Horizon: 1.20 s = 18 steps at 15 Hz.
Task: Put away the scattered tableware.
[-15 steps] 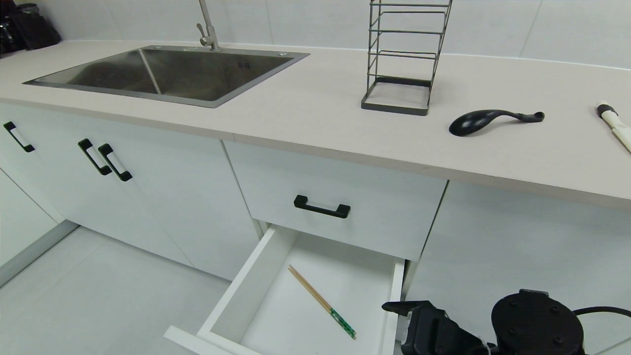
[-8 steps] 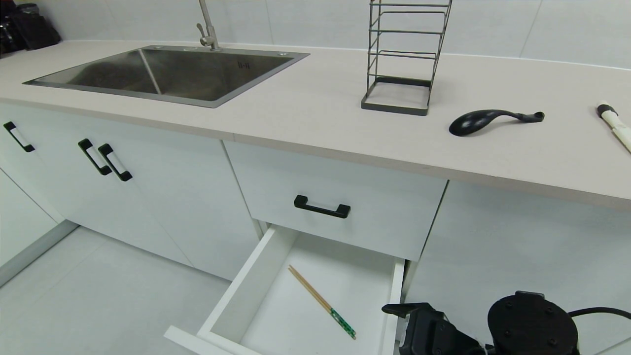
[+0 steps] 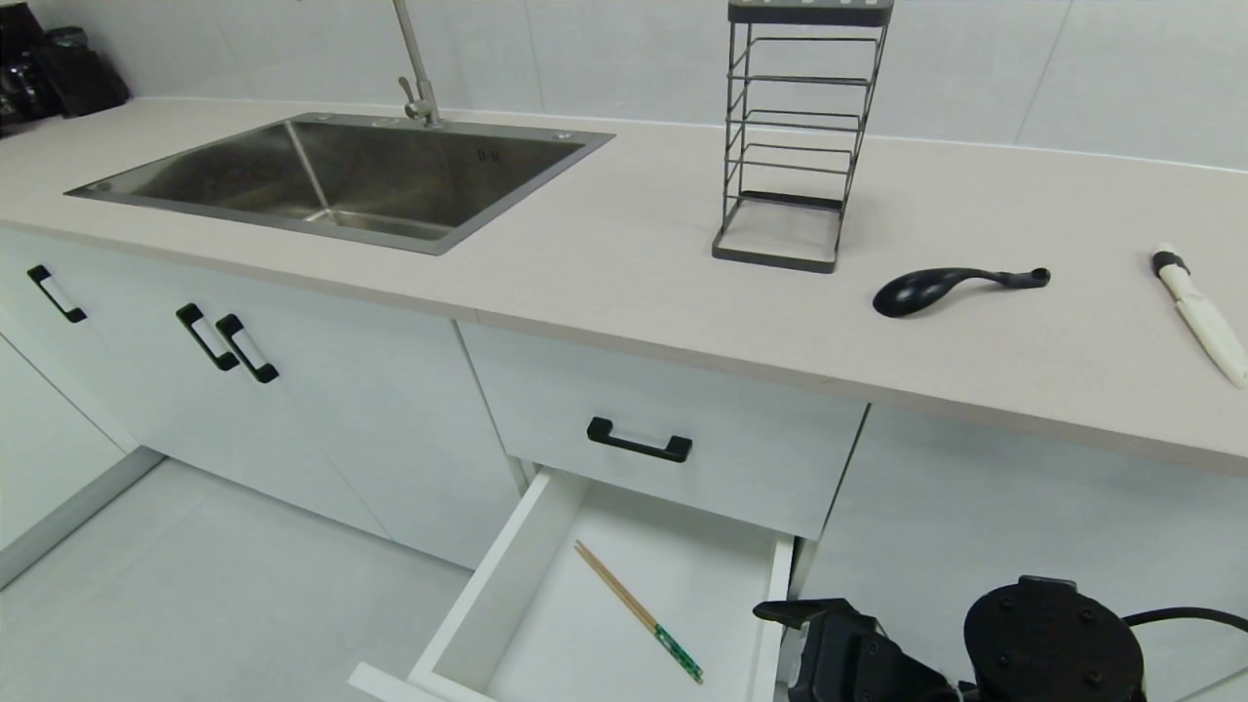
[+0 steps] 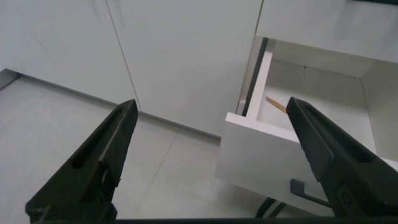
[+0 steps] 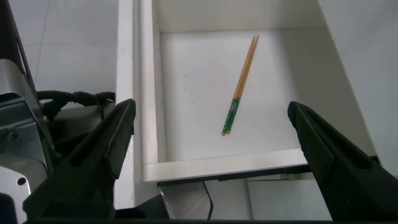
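Observation:
A pair of wooden chopsticks (image 3: 639,614) with green ends lies in the open lower drawer (image 3: 483,585). On the counter (image 3: 604,244) at the right rest a black spoon (image 3: 960,285) and a cream utensil with a black band (image 3: 1199,314). My right gripper (image 5: 210,104) hangs open and empty above the drawer's right side wall, with the chopsticks (image 5: 240,87) lying beyond it. My left gripper (image 4: 210,102) is open and empty, low beside the drawer (image 4: 249,143), where a chopstick tip (image 4: 275,104) peeks over the side.
A dark wire rack (image 3: 790,146) stands on the counter left of the spoon. The steel sink (image 3: 341,171) with its tap is at the far left. The upper drawer with a black handle (image 3: 639,441) is closed. My right arm (image 3: 1053,639) is by the drawer's right front corner.
The head camera has shifted, so the picture sits lower. The chopsticks, spoon, cream utensil and drawer have not moved.

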Tool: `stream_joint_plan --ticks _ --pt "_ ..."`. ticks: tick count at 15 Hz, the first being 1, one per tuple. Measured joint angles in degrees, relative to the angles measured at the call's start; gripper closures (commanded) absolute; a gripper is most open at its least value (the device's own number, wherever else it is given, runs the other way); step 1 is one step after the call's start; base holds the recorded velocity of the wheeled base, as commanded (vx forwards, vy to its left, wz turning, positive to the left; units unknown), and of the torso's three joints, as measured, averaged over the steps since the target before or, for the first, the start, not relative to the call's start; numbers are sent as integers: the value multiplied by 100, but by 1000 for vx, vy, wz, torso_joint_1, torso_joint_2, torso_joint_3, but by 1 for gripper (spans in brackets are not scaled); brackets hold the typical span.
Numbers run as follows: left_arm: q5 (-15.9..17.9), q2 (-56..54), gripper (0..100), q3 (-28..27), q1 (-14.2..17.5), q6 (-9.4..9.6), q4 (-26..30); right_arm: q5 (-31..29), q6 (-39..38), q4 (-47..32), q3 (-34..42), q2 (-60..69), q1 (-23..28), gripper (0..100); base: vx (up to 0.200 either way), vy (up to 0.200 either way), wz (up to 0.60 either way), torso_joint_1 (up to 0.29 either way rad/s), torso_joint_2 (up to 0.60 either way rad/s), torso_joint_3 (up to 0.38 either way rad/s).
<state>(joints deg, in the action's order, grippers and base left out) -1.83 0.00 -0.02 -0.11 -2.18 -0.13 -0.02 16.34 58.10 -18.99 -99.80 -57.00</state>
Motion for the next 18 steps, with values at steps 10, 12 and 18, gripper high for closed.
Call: stream_joint_plan --ticks 10,12,18 --pt "0 0 0 2 1 0 11 0 -9 -2 -22 -5 0 0 0 0 0 254 -485 -231" --pt "0 0 0 2 1 0 13 2 -9 -7 -82 -9 -5 0 0 0 0 288 -520 -239" --pt "2 0 0 2 1 0 9 18 -9 -246 -1013 -57 163 0 0 0 0 281 -539 -253"
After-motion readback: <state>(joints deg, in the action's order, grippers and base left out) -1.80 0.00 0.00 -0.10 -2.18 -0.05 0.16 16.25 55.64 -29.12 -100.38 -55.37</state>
